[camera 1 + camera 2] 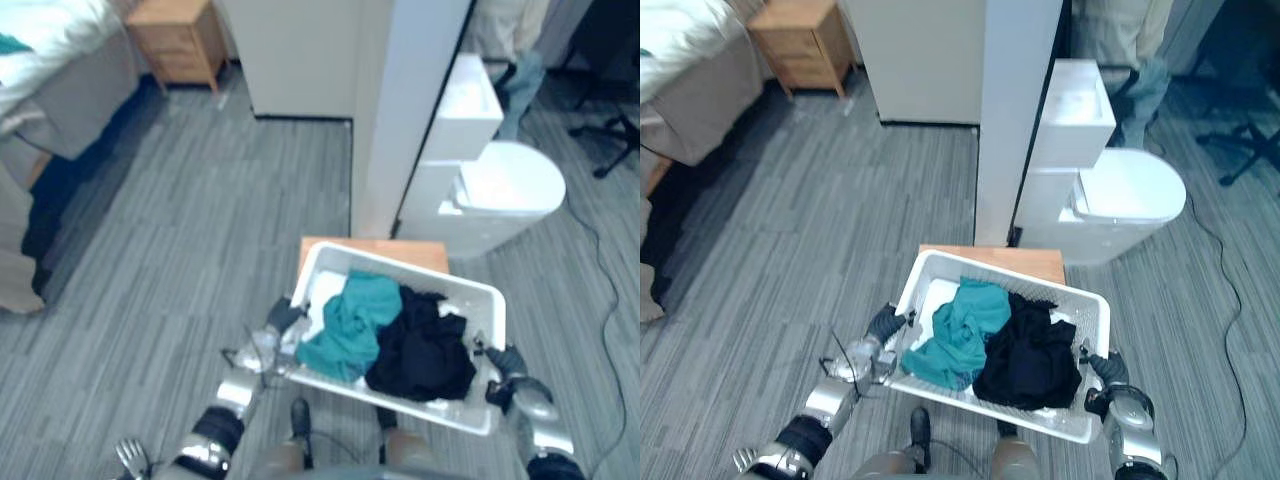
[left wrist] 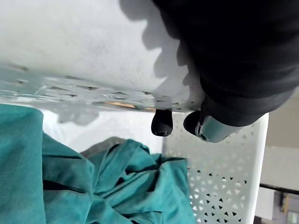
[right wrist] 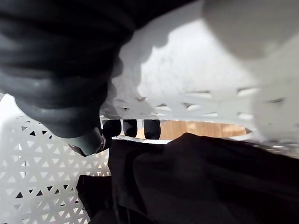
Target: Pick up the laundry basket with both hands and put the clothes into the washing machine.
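I hold a white perforated laundry basket in front of me, tilted slightly. A teal garment lies in its left half and a black garment in its right half. My left hand is at the basket's left end, and its dark fingertips curl over the rim. At the right end is my right hand, with fingertips hooked through the handle slot. The white toilet stands ahead to the right, beyond the basket.
A wooden top shows just past the basket's far edge. A white partition rises straight ahead, left of the toilet. A bed and a wooden nightstand are far left. An office chair base is far right.
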Robot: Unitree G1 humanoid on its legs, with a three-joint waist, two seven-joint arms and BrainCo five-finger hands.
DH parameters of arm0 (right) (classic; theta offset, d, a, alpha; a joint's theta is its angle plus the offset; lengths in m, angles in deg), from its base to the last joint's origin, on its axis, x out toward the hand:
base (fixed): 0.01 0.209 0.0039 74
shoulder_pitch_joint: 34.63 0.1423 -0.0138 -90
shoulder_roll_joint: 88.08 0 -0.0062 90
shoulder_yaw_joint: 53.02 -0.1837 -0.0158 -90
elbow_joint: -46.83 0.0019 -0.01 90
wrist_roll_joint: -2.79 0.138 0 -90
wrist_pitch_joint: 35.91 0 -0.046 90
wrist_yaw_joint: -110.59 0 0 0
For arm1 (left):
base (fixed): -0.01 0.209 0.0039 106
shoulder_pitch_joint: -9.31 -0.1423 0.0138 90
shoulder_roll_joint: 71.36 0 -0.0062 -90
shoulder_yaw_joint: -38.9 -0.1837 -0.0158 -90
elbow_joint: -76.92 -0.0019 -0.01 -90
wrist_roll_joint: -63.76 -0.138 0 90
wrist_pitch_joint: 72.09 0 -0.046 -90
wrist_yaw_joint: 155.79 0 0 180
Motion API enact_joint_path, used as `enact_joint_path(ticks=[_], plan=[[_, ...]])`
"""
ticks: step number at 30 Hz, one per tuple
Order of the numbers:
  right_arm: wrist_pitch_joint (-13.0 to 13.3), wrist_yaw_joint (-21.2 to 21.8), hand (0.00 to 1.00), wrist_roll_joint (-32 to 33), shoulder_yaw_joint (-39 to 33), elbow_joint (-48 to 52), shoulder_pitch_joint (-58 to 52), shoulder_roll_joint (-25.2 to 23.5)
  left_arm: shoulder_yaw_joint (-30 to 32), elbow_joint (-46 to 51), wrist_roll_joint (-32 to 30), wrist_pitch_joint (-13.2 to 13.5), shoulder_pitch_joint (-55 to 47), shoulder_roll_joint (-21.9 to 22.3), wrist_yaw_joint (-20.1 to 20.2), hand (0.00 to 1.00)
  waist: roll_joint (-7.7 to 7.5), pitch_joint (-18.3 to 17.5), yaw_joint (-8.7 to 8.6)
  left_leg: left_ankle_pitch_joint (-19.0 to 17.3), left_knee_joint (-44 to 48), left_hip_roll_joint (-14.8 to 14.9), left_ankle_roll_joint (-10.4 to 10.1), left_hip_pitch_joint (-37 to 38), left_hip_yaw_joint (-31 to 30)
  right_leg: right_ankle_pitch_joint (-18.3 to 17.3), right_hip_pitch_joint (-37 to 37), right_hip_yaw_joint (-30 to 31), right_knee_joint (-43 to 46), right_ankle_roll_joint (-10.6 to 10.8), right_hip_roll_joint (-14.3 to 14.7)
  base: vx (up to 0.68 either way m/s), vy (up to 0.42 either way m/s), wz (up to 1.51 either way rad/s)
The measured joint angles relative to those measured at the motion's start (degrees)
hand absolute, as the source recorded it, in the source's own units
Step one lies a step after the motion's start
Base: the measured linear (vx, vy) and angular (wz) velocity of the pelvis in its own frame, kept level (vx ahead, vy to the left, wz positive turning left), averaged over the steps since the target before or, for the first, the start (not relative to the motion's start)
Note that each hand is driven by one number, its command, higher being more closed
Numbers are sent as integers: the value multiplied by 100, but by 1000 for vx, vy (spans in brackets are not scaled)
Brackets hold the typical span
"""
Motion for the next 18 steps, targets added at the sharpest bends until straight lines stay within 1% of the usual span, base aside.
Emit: enact_joint_path(ticks=[1,2,3,4,5,6,7,8,9,10,11,12,13,14,15,16,17,18], plan=[[0,0,100,-12,0,-7,-56,-30,13,0,2,-2,-89,16,4,100,10,-14,16,-3,104,6,-2,-34,-108,-14,55,-97,17,-14,2,-26,-9,43],[0,0,100,-12,0,-36,-83,-48,12,0,1,-7,-137,32,19,100,13,-16,28,-104,393,16,-55,-205,-195,-57,37,-182,109,-40,8,-40,-22,42],[0,-1,100,-11,-4,-71,-82,-53,7,1,-2,-18,-143,68,29,100,38,-22,32,-209,686,60,-72,-371,-244,-79,-26,-180,244,-71,80,-79,-69,46],[-2,-1,100,-10,-5,-112,-130,-105,8,-1,-11,-39,-169,51,53,100,118,-68,56,-344,1121,173,-238,-641,-444,-116,-185,-23,544,-216,325,-57,-61,49],[6,-4,100,-3,-60,-107,-201,-204,13,27,-12,-51,-172,-24,91,100,-6,-47,58,-819,2144,121,-260,-1022,-335,-226,-250,-7,641,-349,224,-65,-59,20],[-4,-1,100,-1,-108,-161,-156,-192,21,43,-7,-81,-250,45,87,100,110,-13,196,-1392,4597,359,4,-1482,-283,-294,-315,-16,1020,-431,358,-25,-8,-15],[-3,-1,100,8,-118,-158,-189,-183,31,47,-9,-107,-279,90,88,100,77,6,271,-1514,5360,418,-15,-1515,-284,-310,-333,29,1152,-451,399,-56,-17,-51],[3,0,100,82,-137,-120,-255,-220,2,198,-19,-128,-349,84,109,100,97,-24,280,-1634,6114,480,-10,-1335,-331,-311,-349,91,1268,-453,387,-85,14,-30],[43,3,100,126,-225,10,-364,-247,-27,372,-31,-126,-383,98,134,100,136,-54,220,-1651,6119,640,16,-1053,-480,-312,-436,94,1325,-449,396,-126,46,-17],[66,3,100,147,-271,78,-400,-264,-26,429,-38,-123,-384,122,142,100,179,-81,184,-1651,5909,710,14,-875,-599,-305,-523,101,1371,-424,410,-203,130,-9],[114,1,100,194,-386,128,-420,-308,-20,498,-72,-117,-370,149,142,100,248,-158,106,-1893,5073,738,-402,-460,-805,-249,-791,186,1492,-325,446,-268,221,-34],[121,-1,100,267,-409,127,-452,-319,-23,552,-140,-121,-302,183,136,100,268,-201,81,-2525,4261,678,-772,-87,-741,-196,-1040,388,1466,-201,452,-377,300,-52],[124,-2,100,307,-427,126,-458,-335,-32,551,-175,-130,-245,179,138,100,210,-170,78,-2894,3775,674,-660,77,-581,-58,-1167,528,1346,-60,452,-447,343,-65],[124,-9,100,324,-472,116,-457,-372,-63,527,-184,-146,-181,158,138,100,236,-196,66,-3158,3379,637,-313,198,-303,142,-1232,667,1153,27,419,-424,296,-70],[110,-25,100,340,-497,53,-465,-475,-95,439,-186,-146,-141,45,130,100,-48,-160,87,-3121,3318,450,-237,191,-58,330,-1227,929,882,73,235,-454,264,-74],[116,-37,100,358,-487,94,-640,-577,-254,332,-185,-150,-111,-84,126,100,-241,-176,33,-2966,3232,181,-19,102,29,264,-1098,1124,370,48,16,-424,236,-62],[130,-76,100,478,-484,94,-750,-622,-338,332,-182,-126,-91,-108,126,100,-307,-162,-36,-2830,3161,45,97,30,99,-164,-1046,1206,127,65,-107,-471,260,-53],[162,-210,100,595,-498,126,-743,-706,-344,333,-204,-85,-11,-82,115,100,-351,-136,-62,-2631,2998,-9,339,-65,362,-567,-1206,1155,122,162,-139,-352,225,-66]])
